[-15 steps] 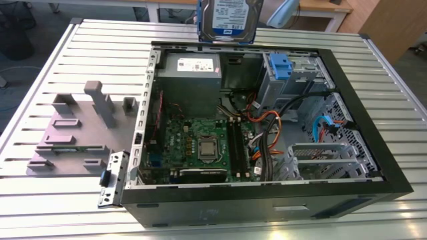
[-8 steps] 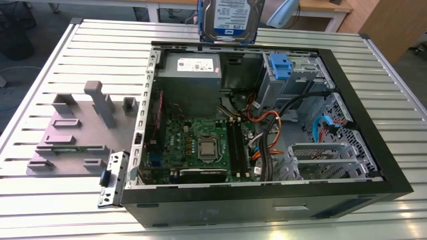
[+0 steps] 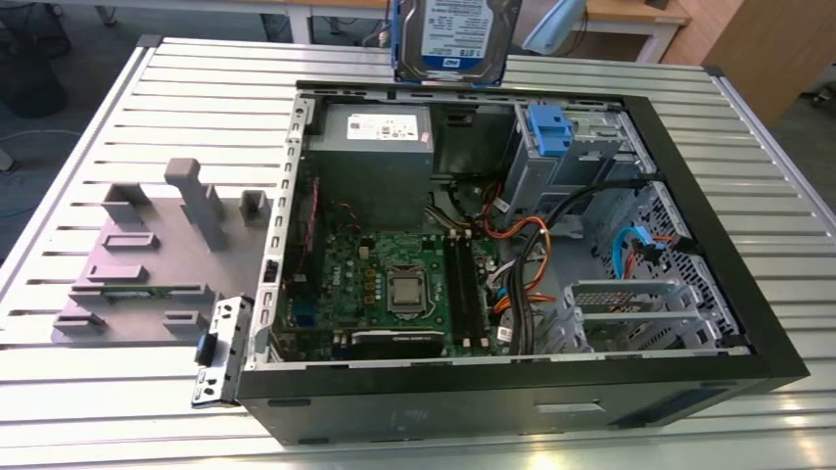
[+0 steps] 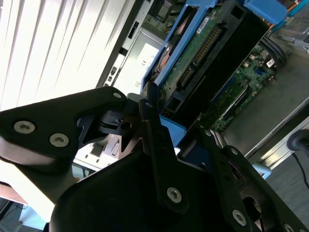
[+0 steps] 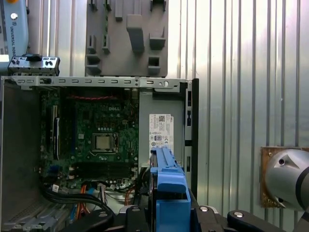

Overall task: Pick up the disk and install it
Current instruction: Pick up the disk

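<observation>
The disk (image 3: 455, 37), a silver drive with a white-and-blue label in a blue carrier bracket, hangs in the air above the far edge of the open computer case (image 3: 523, 380). In the second wrist view my gripper (image 4: 176, 133) is shut on the disk (image 4: 203, 53), with black fingers (image 4: 150, 113) clamping its end; the green circuit-board underside and blue bracket face the camera. In the first wrist view the disk's blue carrier edge (image 5: 169, 186) rises from the gripper (image 5: 166, 215), over the case's power-supply corner.
Inside the case lie a grey power supply (image 3: 376, 147), a green motherboard (image 3: 392, 284), cables, and a grey drive cage with a blue latch (image 3: 549, 132). A grey fixture block (image 3: 157, 255) sits on the slatted metal table (image 3: 78, 127), on the exterior view's left.
</observation>
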`<state>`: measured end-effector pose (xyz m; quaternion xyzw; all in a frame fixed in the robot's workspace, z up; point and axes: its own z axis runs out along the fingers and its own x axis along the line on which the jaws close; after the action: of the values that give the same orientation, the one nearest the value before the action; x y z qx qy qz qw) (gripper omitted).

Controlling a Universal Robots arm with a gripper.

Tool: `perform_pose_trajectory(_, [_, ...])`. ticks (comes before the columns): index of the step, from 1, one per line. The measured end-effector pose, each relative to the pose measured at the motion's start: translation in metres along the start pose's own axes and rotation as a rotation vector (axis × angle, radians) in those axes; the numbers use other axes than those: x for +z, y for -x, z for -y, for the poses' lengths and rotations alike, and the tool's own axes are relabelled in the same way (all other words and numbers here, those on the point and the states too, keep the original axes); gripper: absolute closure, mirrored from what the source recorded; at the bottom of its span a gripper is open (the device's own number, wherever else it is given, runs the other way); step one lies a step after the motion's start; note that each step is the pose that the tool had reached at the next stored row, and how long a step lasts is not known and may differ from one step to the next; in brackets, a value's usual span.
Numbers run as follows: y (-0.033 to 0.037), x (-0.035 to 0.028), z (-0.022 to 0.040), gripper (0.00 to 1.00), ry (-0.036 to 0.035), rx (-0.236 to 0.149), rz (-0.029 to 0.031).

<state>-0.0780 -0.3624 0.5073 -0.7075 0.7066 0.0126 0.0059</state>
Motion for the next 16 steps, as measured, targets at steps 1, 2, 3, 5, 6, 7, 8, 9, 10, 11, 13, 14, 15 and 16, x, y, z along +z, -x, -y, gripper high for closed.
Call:
perform_pose_trajectory(1, [0.0,0.0,0.0004,0.63,0.0,0.0,0.0])
perform_pose_trajectory(2, [0.0,0.0,0.0007,0.63,0.0,0.0,0.0])
perform_pose_trajectory(3, [0.0,0.0,0.001,0.63,0.0,0.0,0.0])
perform_pose_trajectory(5, [0.0,0.0,0.0017,0.63,0.0,0.0,0.0])
perform_pose_trajectory(6, [0.0,0.0,0.002,0.63,0.0,0.0,0.0])
perform_pose_trajectory(7, [0.0,0.0,0.0024,0.63,0.0,0.0,0.0])
perform_pose_trajectory(8, [0.0,0.0,0.0027,0.63,0.0,0.0,0.0])
perform_pose_trajectory(9, [0.0,0.0,0.003,0.63,0.0,0.0,0.0])
perform_pose_trajectory(10, [0.0,0.0,0.0034,0.63,0.0,0.0,0.0])
perform_pose_trajectory(11, [0.0,0.0,0.0037,0.63,0.0,0.0,0.0])
perform_pose_trajectory(13, [0.0,0.0,0.0046,0.63,0.0,0.0,0.0])
perform_pose_trajectory(14, [0.0,0.0,0.0052,0.63,0.0,0.0,0.0])
perform_pose_trajectory(15, [0.0,-0.0001,0.0057,0.63,0.0,0.0,0.0])
perform_pose_trajectory(16, [0.0,-0.0001,0.0063,0.63,0.0,0.0,0.0])
